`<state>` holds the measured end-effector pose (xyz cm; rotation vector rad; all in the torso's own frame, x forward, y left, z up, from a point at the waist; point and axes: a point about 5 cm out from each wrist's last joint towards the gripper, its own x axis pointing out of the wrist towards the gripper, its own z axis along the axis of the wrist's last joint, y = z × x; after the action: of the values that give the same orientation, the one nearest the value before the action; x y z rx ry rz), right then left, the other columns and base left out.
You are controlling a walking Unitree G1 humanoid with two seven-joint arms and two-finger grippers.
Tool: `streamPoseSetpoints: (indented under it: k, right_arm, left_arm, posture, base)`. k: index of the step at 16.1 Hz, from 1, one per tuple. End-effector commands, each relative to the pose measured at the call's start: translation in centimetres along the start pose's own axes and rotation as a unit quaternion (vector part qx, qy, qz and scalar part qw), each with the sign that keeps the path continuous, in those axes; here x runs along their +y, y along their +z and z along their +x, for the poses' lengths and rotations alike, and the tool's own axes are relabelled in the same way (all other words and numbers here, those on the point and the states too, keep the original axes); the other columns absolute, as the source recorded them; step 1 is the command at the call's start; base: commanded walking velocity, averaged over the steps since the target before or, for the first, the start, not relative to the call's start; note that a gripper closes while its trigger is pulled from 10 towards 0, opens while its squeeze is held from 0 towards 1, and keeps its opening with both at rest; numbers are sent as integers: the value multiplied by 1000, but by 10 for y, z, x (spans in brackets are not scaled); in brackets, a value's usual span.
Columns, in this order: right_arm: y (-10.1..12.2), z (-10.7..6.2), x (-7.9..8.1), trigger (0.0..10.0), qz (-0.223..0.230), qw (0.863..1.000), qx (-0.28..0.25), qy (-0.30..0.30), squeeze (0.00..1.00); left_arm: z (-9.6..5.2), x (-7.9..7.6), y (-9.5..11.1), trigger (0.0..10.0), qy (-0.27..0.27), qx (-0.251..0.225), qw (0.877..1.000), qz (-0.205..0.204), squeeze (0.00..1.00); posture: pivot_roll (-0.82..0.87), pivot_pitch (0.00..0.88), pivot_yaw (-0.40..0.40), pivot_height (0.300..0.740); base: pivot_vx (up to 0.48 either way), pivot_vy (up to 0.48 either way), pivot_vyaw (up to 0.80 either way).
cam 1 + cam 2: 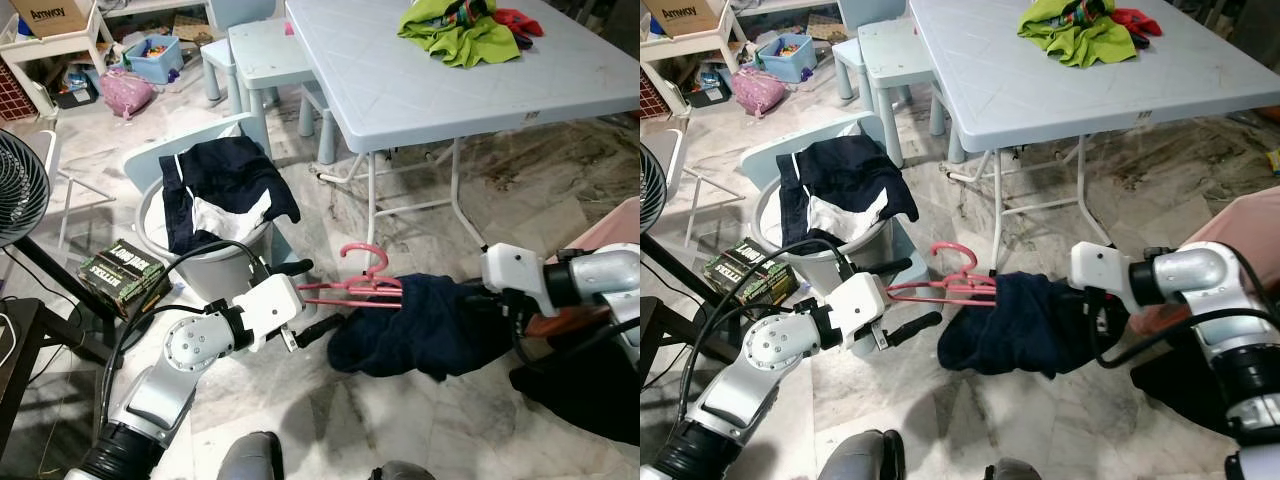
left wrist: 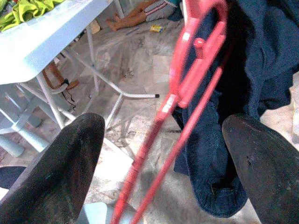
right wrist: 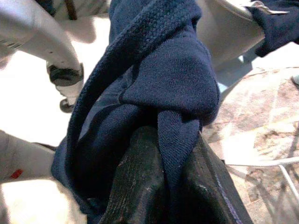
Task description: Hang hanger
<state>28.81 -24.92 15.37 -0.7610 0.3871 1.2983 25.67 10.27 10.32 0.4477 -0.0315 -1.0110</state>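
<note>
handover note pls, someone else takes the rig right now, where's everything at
Left hand: open, its fingers either side of the pink hanger, not clamped on it.
Right hand: shut on the navy garment, holding it above the floor.
Done: one end of the hanger is inside the garment.
Left: seat the garment fully on the hanger, then hang it. No rail is visible.

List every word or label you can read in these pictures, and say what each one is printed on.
"Amway": on the cardboard box on the white shelf, top left.
Pale lettering on the dark green box on the floor by the bucket: too blurred to read.
No other text is readable.
</note>
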Motion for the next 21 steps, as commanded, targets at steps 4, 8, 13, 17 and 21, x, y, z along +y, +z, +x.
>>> streamPoseSetpoints:
  k: [4, 8, 13, 17, 21]
  right_arm:
    - [15, -9, 0, 10000, -30, 999, -30, 30, 0]
    - [17, -11, 7, 10000, -25, 997, -37, 66, 0]
    - [14, -13, 13, 10000, -23, 995, -29, 88, 0]
    - [14, -13, 14, 10000, -24, 995, -28, 91, 0]
    - [13, -13, 17, 10000, -24, 995, -23, 98, 0]
  left_arm:
    - [1, -3, -8, 10000, -28, 16, 999, -21, 1000]
    - [7, -6, -15, 0, -98, 29, 993, -54, 0]
    - [12, -14, -17, 0, -151, 42, 985, -76, 0]
    - [15, -18, -17, 0, -175, 43, 980, -85, 0]
    - [16, -12, -16, 0, -169, 45, 982, -74, 0]
  posture:
    - [-38, 76, 42, 740]
    - [-42, 76, 40, 740]
    - [-54, 76, 50, 740]
    - [-57, 78, 51, 740]
    - [-57, 79, 49, 740]
  base:
    - [0, 0, 0]
    - [0, 0, 0]
    - [0, 0, 0]
    - [0, 0, 0]
    - [0, 0, 0]
